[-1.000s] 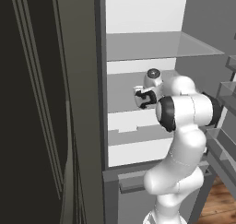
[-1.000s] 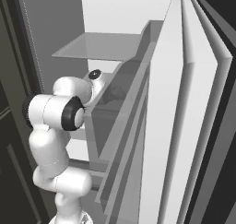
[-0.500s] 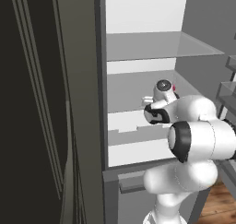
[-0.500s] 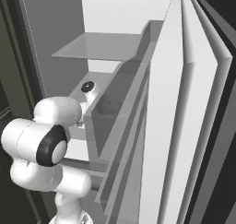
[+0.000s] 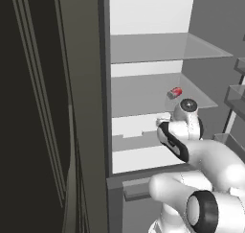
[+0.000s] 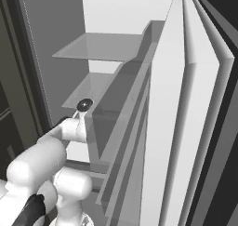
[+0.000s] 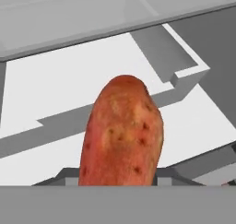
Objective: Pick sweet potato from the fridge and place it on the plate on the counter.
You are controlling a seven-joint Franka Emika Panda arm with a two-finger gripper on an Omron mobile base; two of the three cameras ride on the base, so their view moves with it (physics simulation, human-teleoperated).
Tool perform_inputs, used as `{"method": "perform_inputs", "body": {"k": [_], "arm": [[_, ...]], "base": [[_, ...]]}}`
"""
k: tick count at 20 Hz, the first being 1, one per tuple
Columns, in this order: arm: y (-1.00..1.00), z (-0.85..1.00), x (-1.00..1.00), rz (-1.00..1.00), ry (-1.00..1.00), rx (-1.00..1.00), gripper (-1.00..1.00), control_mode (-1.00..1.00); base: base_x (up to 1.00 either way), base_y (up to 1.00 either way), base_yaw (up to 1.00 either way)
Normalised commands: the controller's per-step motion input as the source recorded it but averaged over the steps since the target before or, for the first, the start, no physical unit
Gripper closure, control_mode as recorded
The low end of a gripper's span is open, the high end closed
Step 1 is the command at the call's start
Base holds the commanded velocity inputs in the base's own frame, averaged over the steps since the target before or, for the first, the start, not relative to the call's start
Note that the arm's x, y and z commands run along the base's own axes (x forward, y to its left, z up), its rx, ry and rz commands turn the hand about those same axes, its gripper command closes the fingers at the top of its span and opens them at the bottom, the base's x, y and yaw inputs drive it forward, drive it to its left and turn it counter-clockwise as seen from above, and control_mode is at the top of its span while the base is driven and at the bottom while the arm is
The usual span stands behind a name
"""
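You've got the jaws clamped on the sweet potato (image 7: 122, 133), held lengthwise and clear of the fridge (image 5: 143, 16) shelf, so it should carry out cleanly.

The fridge (image 5: 143, 16) stands open with translucent grey shelves (image 5: 158, 47). On the middle shelf, near its right edge, lies a small red can (image 5: 175, 92).
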Motion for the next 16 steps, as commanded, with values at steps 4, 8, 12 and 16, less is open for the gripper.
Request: {"method": "perform_inputs", "body": {"k": [4, 8, 12, 16], "arm": [[0.02, 0.09, -1.00, 0.04, 0.18, 0.06, 1.00, -1.00], [0.00, 0.23, -1.00, 0.00, 0.19, 0.04, 1.00, -1.00], [0.00, 0.33, -1.00, 0.00, 0.21, 0.01, 1.00, -1.00], [0.10, 0.43, -0.81, 0.00, 0.17, 0.00, 1.00, -1.00]], "base": [[0.00, 0.00, 0.00], [0.00, 0.00, 0.00], [0.00, 0.00, 0.00], [0.00, 0.00, 0.00]]}}
